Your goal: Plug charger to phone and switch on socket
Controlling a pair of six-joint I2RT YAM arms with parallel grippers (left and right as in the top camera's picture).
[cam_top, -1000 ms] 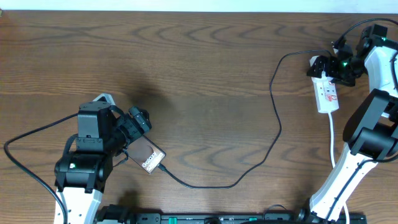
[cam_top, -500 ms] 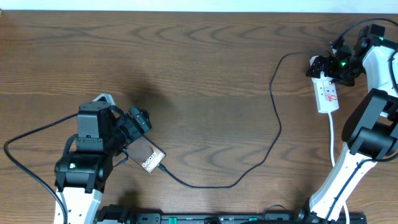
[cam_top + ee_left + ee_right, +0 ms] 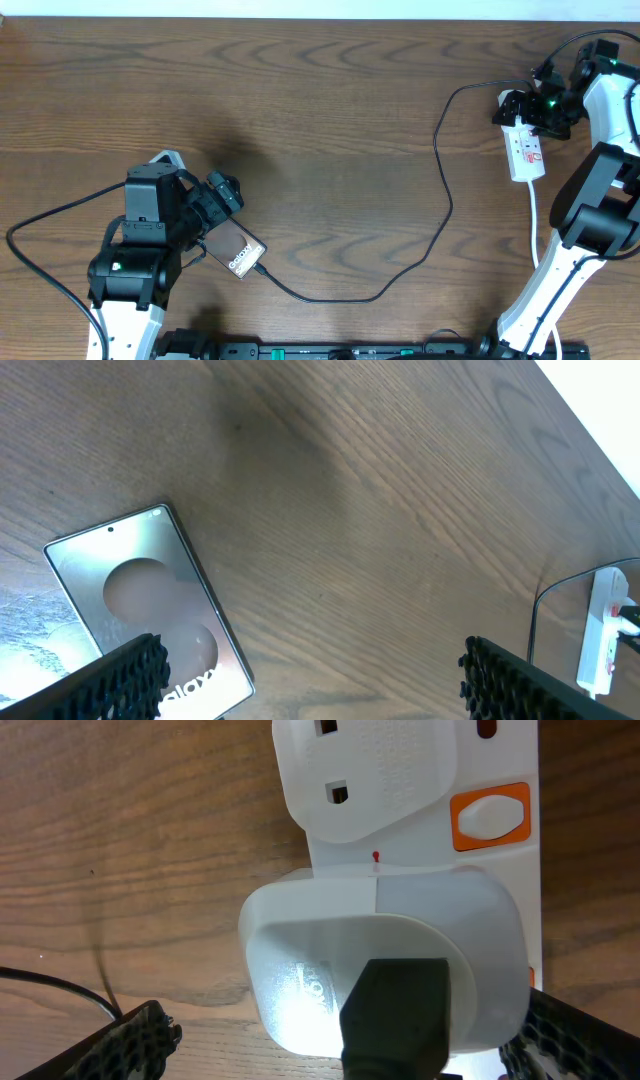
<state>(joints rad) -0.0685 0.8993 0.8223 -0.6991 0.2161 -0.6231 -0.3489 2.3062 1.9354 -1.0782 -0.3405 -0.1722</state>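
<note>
One phone lies lower left, the charger touching its edge and curving to the socket. Left gripper gapes empty, phone beside one finger. Right gripper, released, straddles a white adapter seated in the socket.

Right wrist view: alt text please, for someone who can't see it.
A white charger plug with a black cable end sits in the white socket strip, between the fingertips of the open right gripper. An orange switch sits beside the empty outlet next along, and a thin black cable crosses the wooden table at left.
</note>
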